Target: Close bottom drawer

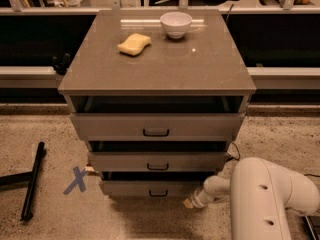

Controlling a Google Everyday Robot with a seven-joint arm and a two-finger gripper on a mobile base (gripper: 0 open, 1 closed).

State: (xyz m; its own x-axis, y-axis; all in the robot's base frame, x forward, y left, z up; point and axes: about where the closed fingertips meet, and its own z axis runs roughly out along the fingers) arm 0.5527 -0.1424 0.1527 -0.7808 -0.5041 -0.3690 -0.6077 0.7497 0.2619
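The bottom drawer (157, 188) is the lowest and narrowest of three grey-beige drawer fronts, with a small black pull handle (158, 193). Its front stands only slightly out from the cabinet, with a thin dark gap above it. My gripper (190, 202) is at the end of the white arm (270, 199), low at the drawer front's right end, next to or touching it. Contact cannot be made out.
The middle drawer (157, 161) and the widest top drawer (156, 126) also stand slightly out. On the cabinet top (200, 69) sit a yellow sponge (134, 44) and a white bowl (176, 24). A blue tape cross (76, 180) and a black bar (32, 181) lie on the floor at left.
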